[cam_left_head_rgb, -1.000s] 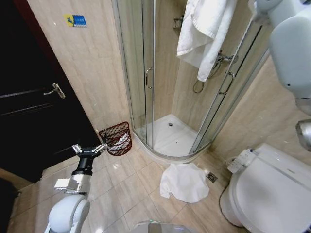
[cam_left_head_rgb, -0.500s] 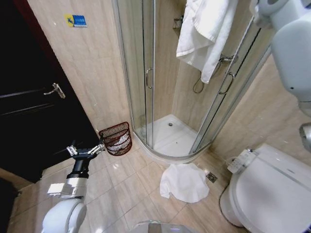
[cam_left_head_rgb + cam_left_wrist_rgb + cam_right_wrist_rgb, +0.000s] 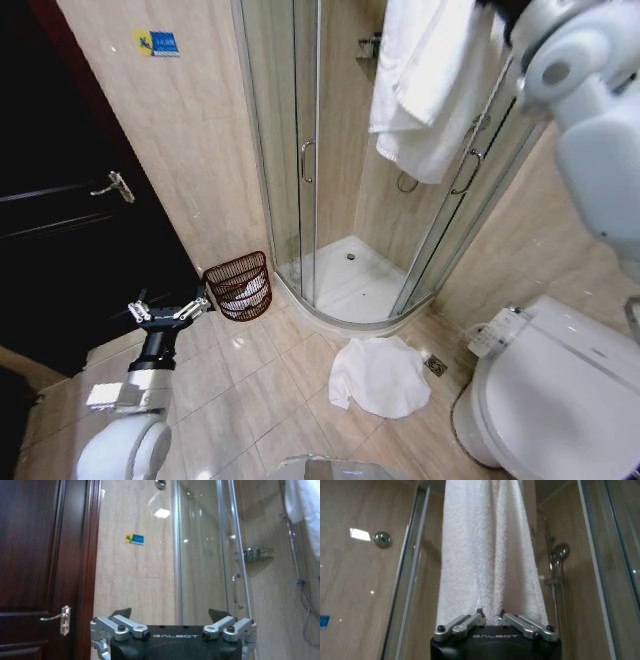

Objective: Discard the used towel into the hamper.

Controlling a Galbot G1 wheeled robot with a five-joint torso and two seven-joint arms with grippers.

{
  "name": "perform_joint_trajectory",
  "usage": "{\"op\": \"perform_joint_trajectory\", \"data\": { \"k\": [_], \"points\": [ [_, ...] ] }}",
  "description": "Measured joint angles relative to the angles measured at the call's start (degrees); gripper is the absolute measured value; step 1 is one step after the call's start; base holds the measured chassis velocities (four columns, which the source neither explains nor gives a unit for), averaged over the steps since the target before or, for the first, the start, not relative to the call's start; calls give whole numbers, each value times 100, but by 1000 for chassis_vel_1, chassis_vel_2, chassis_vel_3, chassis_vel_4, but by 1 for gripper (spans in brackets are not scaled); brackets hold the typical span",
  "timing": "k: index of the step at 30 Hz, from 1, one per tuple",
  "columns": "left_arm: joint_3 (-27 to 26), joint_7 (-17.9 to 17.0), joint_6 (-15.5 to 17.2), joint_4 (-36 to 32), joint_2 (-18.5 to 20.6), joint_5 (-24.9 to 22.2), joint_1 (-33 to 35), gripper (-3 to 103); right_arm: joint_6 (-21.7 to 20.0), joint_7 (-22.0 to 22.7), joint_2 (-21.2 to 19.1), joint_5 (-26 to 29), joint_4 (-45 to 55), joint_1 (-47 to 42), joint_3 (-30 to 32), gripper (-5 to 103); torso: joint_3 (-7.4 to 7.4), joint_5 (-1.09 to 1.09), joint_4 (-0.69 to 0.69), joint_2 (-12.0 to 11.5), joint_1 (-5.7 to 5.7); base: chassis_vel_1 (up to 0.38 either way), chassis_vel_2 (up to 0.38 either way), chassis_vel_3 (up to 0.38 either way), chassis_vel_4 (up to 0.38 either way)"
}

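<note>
A white towel (image 3: 428, 85) hangs in front of the shower's glass, held high up. In the right wrist view my right gripper (image 3: 490, 614) is shut on the towel (image 3: 487, 555), which drapes away from the fingers. The hamper (image 3: 240, 286), a small dark red-brown openwork basket, stands on the floor against the wall beside the shower, with something white inside. My left gripper (image 3: 167, 312) hovers low, just left of the hamper and apart from it. Its fingers stand open with nothing between them, as the left wrist view of the gripper (image 3: 170, 613) also shows.
A curved glass shower enclosure (image 3: 305, 160) fills the corner. A second white towel (image 3: 380, 375) lies crumpled on the tiles by the floor drain (image 3: 436, 365). A toilet (image 3: 560, 390) stands at the lower right. A dark door (image 3: 60, 210) with a handle is at the left.
My right arm has swung, and the hanging towel has shifted slightly right. The left gripper has drifted a little left, away from the hamper.
</note>
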Motion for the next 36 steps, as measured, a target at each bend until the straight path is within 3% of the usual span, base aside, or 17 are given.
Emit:
{"op": "perform_joint_trajectory", "data": {
  "k": [16,20,26,33,36],
  "points": [
    [-137,65,-104,92,25,-156,-1,100,38,74,-726,65,1499,-2534,1453,4,1,2,-1,0,1,0,0,0,0],
    [-185,74,-106,89,22,-226,-4,100,64,110,-797,66,2021,-3539,2222,4,0,-3,1,0,0,0,0,0,0],
    [-175,76,-65,75,38,-234,-28,100,89,100,-748,-102,2609,-5093,3213,4,0,1,-1,0,0,0,0,0,0],
    [-61,96,-66,76,-10,-152,-24,100,218,193,-480,-519,3129,-6141,3578,4,0,-3,0,0,0,0,0,0,0],
    [-91,101,-69,68,31,-160,-22,100,274,199,-100,-968,3400,-6888,3646,4,0,0,0,0,0,0,0,0,0]
  ]
}}
